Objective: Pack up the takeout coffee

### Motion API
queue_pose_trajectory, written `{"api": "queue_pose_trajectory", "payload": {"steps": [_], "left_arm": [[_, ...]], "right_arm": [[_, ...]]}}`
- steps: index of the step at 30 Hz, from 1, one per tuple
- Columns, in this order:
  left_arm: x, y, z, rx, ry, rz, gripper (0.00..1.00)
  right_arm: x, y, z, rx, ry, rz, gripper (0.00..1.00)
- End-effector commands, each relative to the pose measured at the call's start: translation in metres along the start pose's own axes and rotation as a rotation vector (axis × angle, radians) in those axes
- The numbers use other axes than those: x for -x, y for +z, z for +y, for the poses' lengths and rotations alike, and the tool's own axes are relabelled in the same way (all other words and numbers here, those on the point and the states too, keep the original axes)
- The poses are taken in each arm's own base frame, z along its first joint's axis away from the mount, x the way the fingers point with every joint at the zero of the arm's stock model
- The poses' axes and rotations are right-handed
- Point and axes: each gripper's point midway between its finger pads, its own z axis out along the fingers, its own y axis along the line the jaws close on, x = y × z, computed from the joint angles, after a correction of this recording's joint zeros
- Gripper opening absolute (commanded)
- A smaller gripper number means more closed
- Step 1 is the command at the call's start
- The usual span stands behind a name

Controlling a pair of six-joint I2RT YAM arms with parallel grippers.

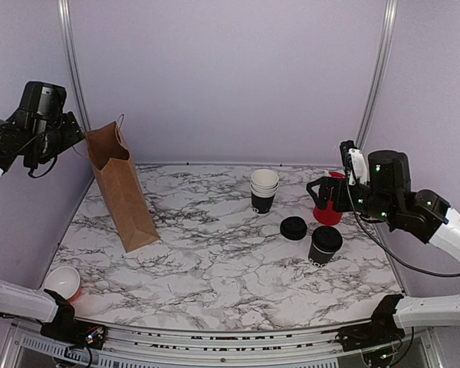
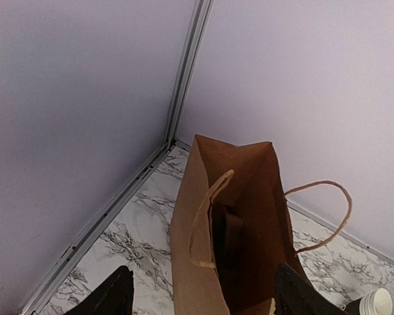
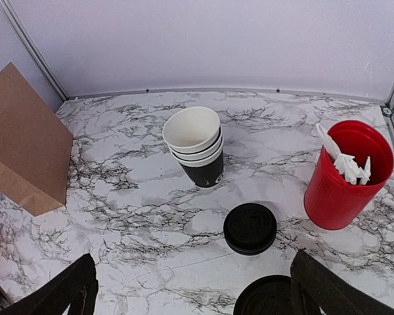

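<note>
**Top external view: lidded coffee cup waits by the right edge, bag open at the far left**

Top external view shows the coffee cup (image 1: pixel 324 246) upright on the table (image 1: pixel 215 268) near its right edge, its black lid (image 3: pixel 268 297) on; a spare lid (image 1: pixel 294 228) lies flat just beside it, toward the middle; a red cup (image 1: pixel 327 210) of white sticks stands behind it, and a stack of cups (image 1: pixel 264 190) sits further in, toward the far edge.

The right tool (image 3: pixel 192 259) hangs above the coffee cup with its fingers wide apart and nothing between them; the lid's rim shows low in the gap.

The left tool (image 2: pixel 202 272) is raised just left of the paper bag (image 1: pixel 121 188), which leans near the far left corner with its mouth open upward; its fingers stand apart, and whether they touch the bag I cannot tell.

The cup is probably light, with a thin paper wall that will dent under a hard squeeze; the plastic lid looks slick and could pop off if pinched; whether there is liquid inside cannot be seen, so it is best kept upright. The best hold seems to be across the wall, below the lid's rim, with a gentle squeeze. The bag is soft and tilted, so it may shift when the cup goes in.
</note>
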Motion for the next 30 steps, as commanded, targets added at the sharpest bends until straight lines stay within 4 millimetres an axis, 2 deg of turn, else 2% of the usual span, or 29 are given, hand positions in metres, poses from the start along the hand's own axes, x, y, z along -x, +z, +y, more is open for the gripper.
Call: {"api": "queue_pose_trajectory", "payload": {"steps": [1, 9, 12, 17, 19, 24, 30], "left_arm": [[-0.009, 0.023, 0.008, 0.038, 0.05, 0.069, 0.72], [0.002, 0.066, 0.019, 0.054, 0.052, 0.08, 0.63], [0.015, 0.072, 0.012, 0.011, 0.065, 0.039, 0.62], [0.026, 0.085, 0.001, -0.035, 0.102, 0.021, 0.54], [0.026, 0.088, -0.002, -0.051, 0.116, 0.025, 0.52], [0.026, 0.091, -0.009, -0.088, 0.129, 0.035, 0.37], [0.024, 0.097, -0.009, -0.108, 0.108, 0.092, 0.27]], "right_arm": [[0.011, 0.0, 0.01, 0.052, -0.007, -0.024, 1.0], [0.008, 0.009, 0.014, 0.049, -0.018, 0.009, 1.0], [0.009, 0.013, 0.017, 0.062, -0.032, 0.003, 1.0], [0.013, 0.022, 0.02, 0.056, -0.047, 0.006, 1.0], [0.013, 0.025, 0.021, 0.056, -0.045, 0.003, 1.0], [0.014, 0.031, 0.022, 0.052, -0.051, 0.01, 1.0], [0.019, 0.036, 0.024, 0.047, -0.055, 0.006, 1.0]]}}
